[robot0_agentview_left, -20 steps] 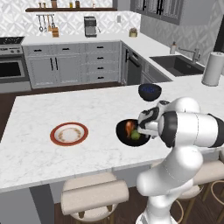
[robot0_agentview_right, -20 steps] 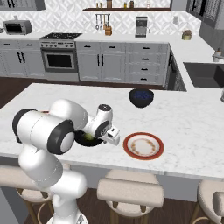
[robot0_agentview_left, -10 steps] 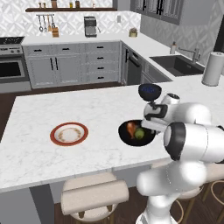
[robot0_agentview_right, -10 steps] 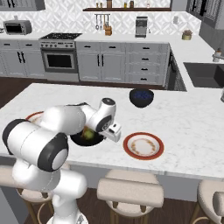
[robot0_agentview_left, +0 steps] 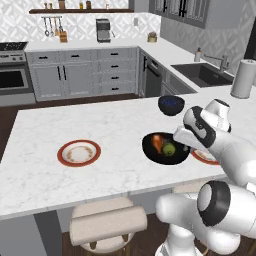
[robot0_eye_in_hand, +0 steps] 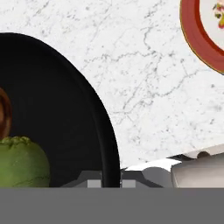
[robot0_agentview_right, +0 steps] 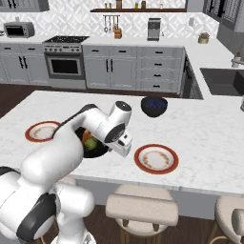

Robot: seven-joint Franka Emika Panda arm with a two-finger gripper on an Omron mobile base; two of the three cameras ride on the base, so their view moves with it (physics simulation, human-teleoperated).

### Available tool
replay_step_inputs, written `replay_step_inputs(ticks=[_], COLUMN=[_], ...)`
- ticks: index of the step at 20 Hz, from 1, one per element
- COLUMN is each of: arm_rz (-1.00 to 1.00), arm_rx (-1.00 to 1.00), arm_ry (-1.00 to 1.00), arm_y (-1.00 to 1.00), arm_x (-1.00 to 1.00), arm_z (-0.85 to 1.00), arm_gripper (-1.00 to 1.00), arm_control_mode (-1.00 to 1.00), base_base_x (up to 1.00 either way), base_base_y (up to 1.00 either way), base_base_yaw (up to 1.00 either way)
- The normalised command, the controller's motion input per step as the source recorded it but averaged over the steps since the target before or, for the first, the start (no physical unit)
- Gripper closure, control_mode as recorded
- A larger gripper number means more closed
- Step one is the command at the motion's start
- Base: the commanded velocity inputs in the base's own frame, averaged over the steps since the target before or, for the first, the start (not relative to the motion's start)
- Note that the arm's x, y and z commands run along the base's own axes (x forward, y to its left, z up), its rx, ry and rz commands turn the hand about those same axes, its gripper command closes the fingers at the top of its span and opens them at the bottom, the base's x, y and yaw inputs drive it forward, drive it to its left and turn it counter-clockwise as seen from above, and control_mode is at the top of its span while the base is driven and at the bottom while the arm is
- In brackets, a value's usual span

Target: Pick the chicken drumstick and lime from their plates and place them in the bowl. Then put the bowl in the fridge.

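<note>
The bowl (robot0_agentview_left: 165, 149) is held by its rim in the gripper, lifted above the white marble counter (robot0_agentview_left: 110, 150), near the front edge, and holds both the lime (robot0_agentview_left: 169, 149) and the chicken drumstick (robot0_agentview_left: 158, 142), which lie side by side and touching or nearly so. In the hand view the bowl's black rim (robot0_eye_in_hand: 109, 140) runs right down between the two finger tips at the bottom edge, with the lime (robot0_eye_in_hand: 19, 162) inside at lower left and a sliver of the drumstick (robot0_eye_in_hand: 3, 116) above it. The gripper (robot0_eye_in_hand: 109, 181) straddles that rim and the fingers press on it, though little of them shows. From the right base view the hand (robot0_agentview_right: 121, 140) hangs low at the bowl's (robot0_agentview_right: 93, 148) right side, hiding the fingers.

One plate (robot0_agentview_left: 78, 153) lies well to the left of the bowl, with only pale smears on its cream centre. The other plate (robot0_agentview_right: 156, 158) lies just right of the hand; in the left base view it is mostly behind the arm (robot0_agentview_left: 205, 156). Stools (robot0_agentview_right: 141, 208) stand below the counter edge.

Farther back on the counter is a small dark blue bowl (robot0_agentview_left: 171, 104). Beyond it run grey cabinets (robot0_agentview_left: 85, 75), an oven (robot0_agentview_right: 66, 66), a sink (robot0_agentview_left: 202, 72), a paper towel roll (robot0_agentview_left: 243, 78) and a coffee machine (robot0_agentview_left: 103, 30). No writing or brand can be read anywhere.
</note>
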Motion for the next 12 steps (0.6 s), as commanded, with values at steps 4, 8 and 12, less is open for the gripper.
replay_step_inputs(ticks=[4, 8, 12], arm_rz=[0.0, 0.0, 0.0], arm_rx=[0.02, 0.0, 0.03], arm_ry=[0.0, 0.0, 0.0], arm_y=[0.0, -0.01, -0.07], arm_x=[-0.93, -0.98, -0.79], arm_z=[0.3, 0.18, 0.32], arm_gripper=[1.0, 1.0, 1.0], arm_control_mode=[-1.0, -1.0, -1.0], base_base_x=[0.0, 0.0, 0.0], base_base_y=[0.0, 0.0, 0.0], base_base_yaw=[0.0, 0.0, 0.0])
